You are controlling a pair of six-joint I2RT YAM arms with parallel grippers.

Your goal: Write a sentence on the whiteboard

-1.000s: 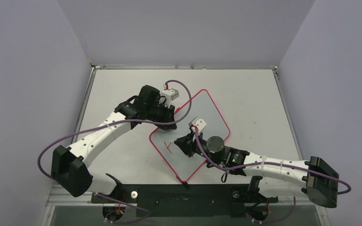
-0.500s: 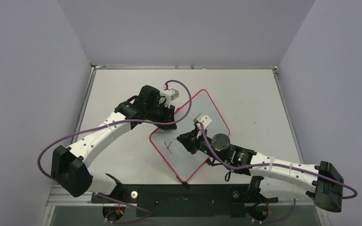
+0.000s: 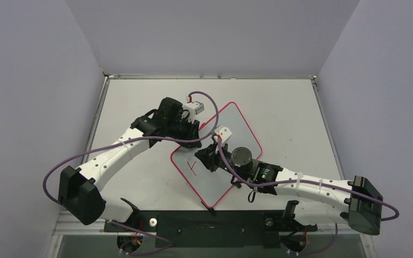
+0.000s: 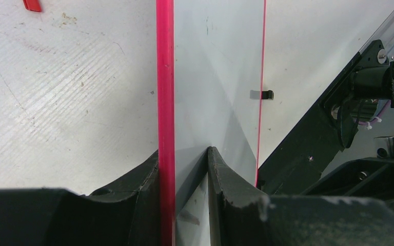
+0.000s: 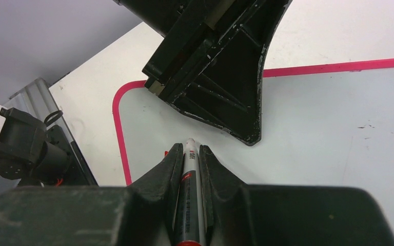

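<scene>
The whiteboard (image 3: pixel 236 134) is propped up at a tilt in the middle of the worktop (image 3: pixel 279 107), turned so that one corner points at the arms and another at the far wall. The left tool (image 3: pixel 192 130) is at the board's far-left edge. In the left wrist view its two fingers (image 4: pixel 220 179) are closed either side of the pink rim, one on the white face and one outside the rim, which pins the board in place.

The right tool (image 3: pixel 203 157) reaches over the left half of the board and is clamped shut on a marker (image 5: pixel 189 195) that points forward between its fingers. The tip hangs over bare white surface just short of the left tool. Whether the tip is touching the board cannot be told from these views.

Of the sentence (image 3: pixel 192 167), only one small red mark shows. It is a long stroke with a short one across it, close to the board's near-left edge. It looks like part of a first letter, not a finished one. The rest of the board is blank, apart from a few faint specks.

By that, the task is barely begun. The board is held and the marker is in hand, but nearly all the writing is left: the first letter to finish, then every word after it.
</scene>
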